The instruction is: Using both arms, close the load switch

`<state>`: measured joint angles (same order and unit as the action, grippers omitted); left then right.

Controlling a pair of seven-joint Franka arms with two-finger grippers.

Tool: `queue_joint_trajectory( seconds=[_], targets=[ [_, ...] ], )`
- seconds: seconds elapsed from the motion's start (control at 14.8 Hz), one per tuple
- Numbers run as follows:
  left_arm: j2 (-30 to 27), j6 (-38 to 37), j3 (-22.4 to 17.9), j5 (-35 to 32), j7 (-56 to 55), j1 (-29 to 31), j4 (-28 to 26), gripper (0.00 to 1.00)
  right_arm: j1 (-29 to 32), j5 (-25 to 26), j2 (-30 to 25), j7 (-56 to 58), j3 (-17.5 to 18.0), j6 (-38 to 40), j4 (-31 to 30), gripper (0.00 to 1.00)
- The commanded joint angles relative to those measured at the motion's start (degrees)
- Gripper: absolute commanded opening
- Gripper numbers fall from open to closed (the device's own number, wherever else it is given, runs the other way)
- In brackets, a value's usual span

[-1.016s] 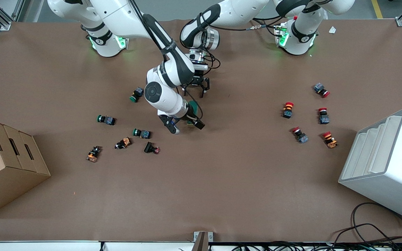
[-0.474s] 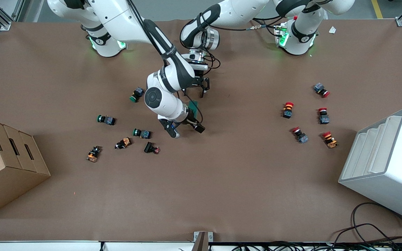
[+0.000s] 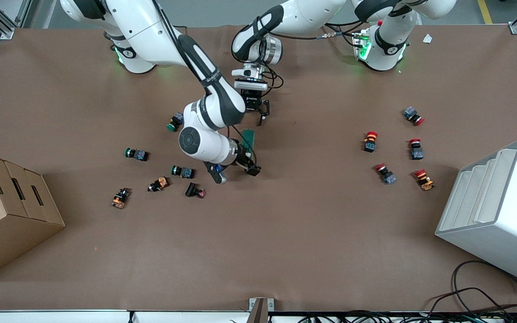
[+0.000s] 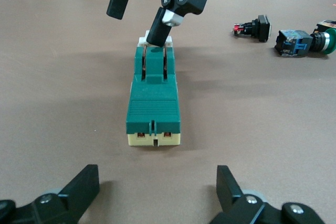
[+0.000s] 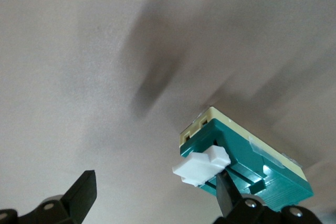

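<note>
Green and cream, the load switch (image 3: 249, 138) lies flat on the brown table (image 3: 285, 233) about midway between the two arms' ends, with a green pushbutton (image 3: 174, 122) beside it toward the right arm's end. The right gripper (image 3: 236, 172) hangs low just at the switch's nearer end, fingers spread wide; in the right wrist view one fingertip (image 5: 227, 192) sits against the switch's white lever (image 5: 202, 166) while the other finger (image 5: 81, 192) stands well clear over bare table. The left gripper (image 3: 253, 117) is over the table just at the switch's end farther from the front camera, its fingers open too; the left wrist view shows both fingertips (image 4: 84, 184) apart with the switch (image 4: 154, 100) lying lengthwise between and ahead of them, untouched. In that same view the right gripper's finger (image 4: 167, 11) presses down at the lever end. Green and orange pushbuttons (image 3: 182, 171) lie scattered toward the right arm's end, red ones (image 3: 370, 140) toward the left arm's.
</note>
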<state>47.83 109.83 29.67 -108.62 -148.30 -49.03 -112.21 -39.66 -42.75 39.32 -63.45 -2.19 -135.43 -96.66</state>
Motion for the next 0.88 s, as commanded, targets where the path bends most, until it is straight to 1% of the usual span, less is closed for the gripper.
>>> queue_joint_trajectory(
  seconds=[0.0,0.27,0.34,0.41,0.54,0.68,0.81],
  targets=[
    [1.91,1.08,-0.32,1.04,-2.96,0.51,-1.7,0.99,3.44,-0.23,1.11,-1.05,-0.36,1.91,4.98,1.0],
    [1.83,1.08,-0.32,1.13,-2.96,0.42,-1.7,0.99,4.94,0.74,0.32,-1.24,-0.79,9.03,6.75,1.0],
    [1.48,1.08,-0.23,1.22,-2.79,0.51,-1.7,0.99,5.56,1.18,0.05,-0.71,-1.84,10.87,7.1,1.0],
    [0.95,1.08,-0.14,1.4,-2.61,0.51,-1.7,0.99,5.82,3.53,-0.73,-0.36,-2.98,12.98,7.45,1.0],
    [-0.28,1.08,0.12,3.84,-0.86,0.51,-1.35,0.98,6.17,10.46,-3.19,2.52,-5.26,16.76,7.37,1.0],
    [-3.16,1.08,0.73,9.45,3.96,0.6,-1.35,0.98,8.19,15.39,-6.44,10.49,-7.2,22.2,7.02,1.0],
    [-6.25,1.17,1.09,14.47,6.52,0.86,-1.26,0.98,11.17,19.01,-9.16,18.93,-8.7,26.25,6.93,1.0]
  ],
)
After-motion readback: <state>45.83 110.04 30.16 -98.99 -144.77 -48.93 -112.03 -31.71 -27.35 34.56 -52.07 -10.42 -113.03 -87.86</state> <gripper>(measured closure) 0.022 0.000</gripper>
